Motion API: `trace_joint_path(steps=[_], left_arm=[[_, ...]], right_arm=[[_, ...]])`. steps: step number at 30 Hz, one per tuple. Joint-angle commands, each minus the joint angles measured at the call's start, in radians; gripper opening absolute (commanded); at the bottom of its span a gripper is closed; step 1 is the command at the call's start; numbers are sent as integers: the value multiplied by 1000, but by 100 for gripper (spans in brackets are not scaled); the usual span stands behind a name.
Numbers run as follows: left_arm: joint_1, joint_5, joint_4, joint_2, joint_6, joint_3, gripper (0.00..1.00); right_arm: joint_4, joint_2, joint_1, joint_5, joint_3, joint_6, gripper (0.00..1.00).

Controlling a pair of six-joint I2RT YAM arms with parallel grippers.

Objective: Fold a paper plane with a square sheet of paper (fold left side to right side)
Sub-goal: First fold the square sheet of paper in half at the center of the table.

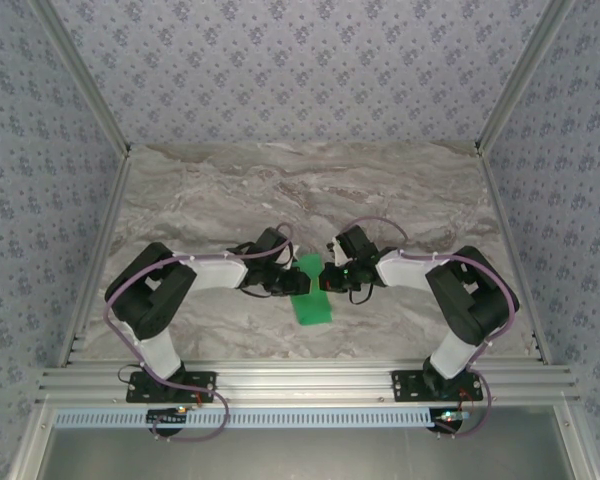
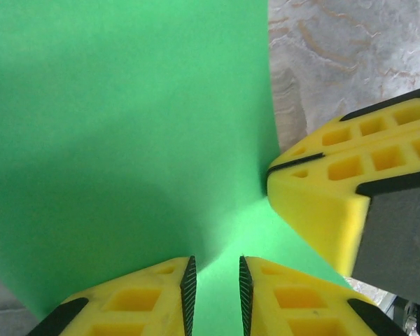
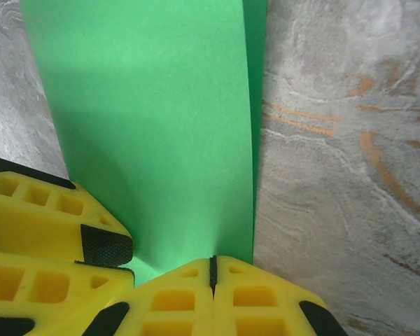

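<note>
- Yellow fingers of the right gripper point(image 3: 212, 264) were pressed together, clamped on the edge of the square sheet of paper point(image 3: 154, 140)
- Fingers of the left gripper point(image 2: 217, 269) were held slightly apart, green paper visible in the gap
- Sheet was positioned on the marble table point(image 1: 380, 190) between both grippers

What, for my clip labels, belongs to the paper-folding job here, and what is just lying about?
Job: green paper sheet, left gripper, right gripper.
Just there: marble table, patterned walls, aluminium rails.
</note>
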Motion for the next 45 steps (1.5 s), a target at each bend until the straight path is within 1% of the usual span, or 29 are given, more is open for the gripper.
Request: trace_joint_path(steps=[1,10,14,18,22,25,29,32,37,43,45], left_arm=[[-5,-25,-25,9,21,-20,25],[13,-33,-25,-44,19,-79,25],[39,-33,-35,-94,22,-114,25],[74,-29,-52,-142,30,-139,22],[100,-4,-46,-197,34,-137,21],[101,30,-25,-211,30,-107,21],[101,74,12,-176,19,-58,21],[100,77,13,-132,27,-21,21],[99,114,47,-47,29,19,20],[92,125,69,2,34,25,20],[93,110,69,12,38,20,20]], right_arm=[[-131,54,6,90,-14,-28,1],[-167,62,6,115,-12,-43,1],[-181,69,4,125,-5,-48,1],[-187,69,5,127,-1,-53,1],[-184,66,6,123,0,-58,1],[-185,62,7,122,4,-58,1],[-189,60,7,125,6,-58,1],[-188,62,9,125,6,-58,1],[-199,64,11,130,11,-61,1],[-212,64,12,140,14,-64,1],[-220,64,12,147,17,-67,1]])
